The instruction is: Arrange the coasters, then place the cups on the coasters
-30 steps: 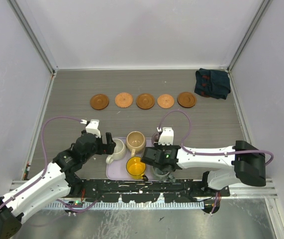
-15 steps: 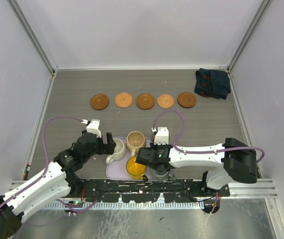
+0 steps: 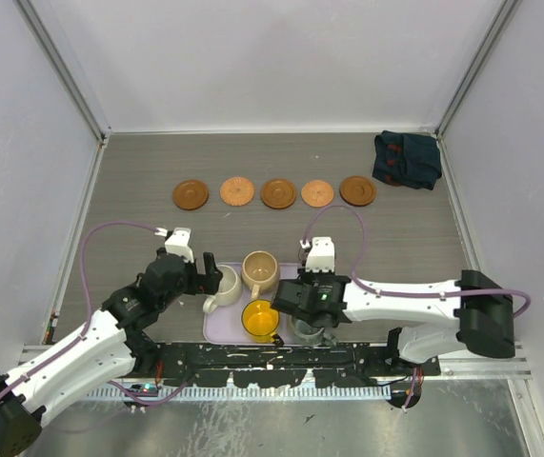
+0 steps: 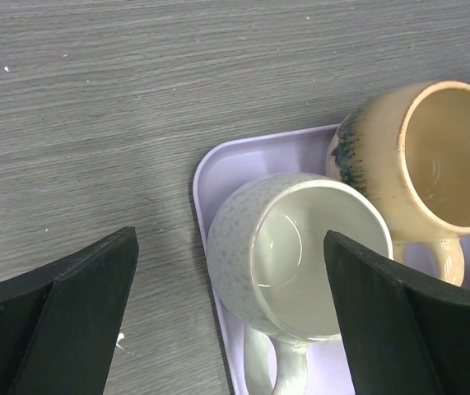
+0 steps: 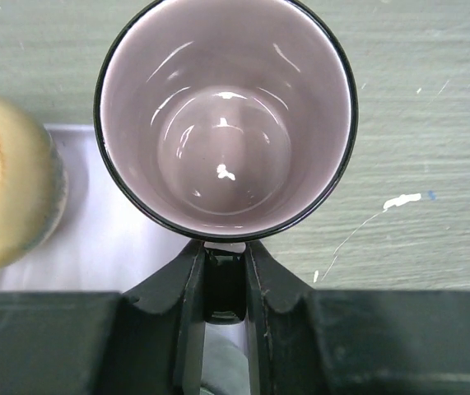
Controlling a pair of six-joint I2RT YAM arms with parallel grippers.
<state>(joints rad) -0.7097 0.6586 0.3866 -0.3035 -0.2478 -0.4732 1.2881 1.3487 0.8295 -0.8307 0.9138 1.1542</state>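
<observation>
Several brown coasters (image 3: 278, 193) lie in a row across the far half of the table. On the lavender tray (image 3: 217, 327) stand a cream-white cup (image 3: 224, 283), a tan cup (image 3: 260, 269), a yellow-orange cup (image 3: 259, 319) and a grey-green cup (image 3: 308, 332). My left gripper (image 4: 230, 247) is open, its fingers (image 4: 78, 304) close by the cream-white cup (image 4: 300, 255). My right gripper (image 5: 225, 251) is shut on the handle of the mauve cup (image 5: 225, 132), which is upright over the tray's right edge (image 5: 111, 239). In the top view that cup is hidden under the right wrist (image 3: 312, 295).
A dark folded cloth (image 3: 407, 159) lies at the back right corner. White walls with metal rails close in the table on three sides. The tan cup (image 5: 4, 206) sits just left of the held cup.
My right gripper's jaws have narrowed onto the mauve cup's handle; the right wrist swung left and then back right. The left arm has not moved.
</observation>
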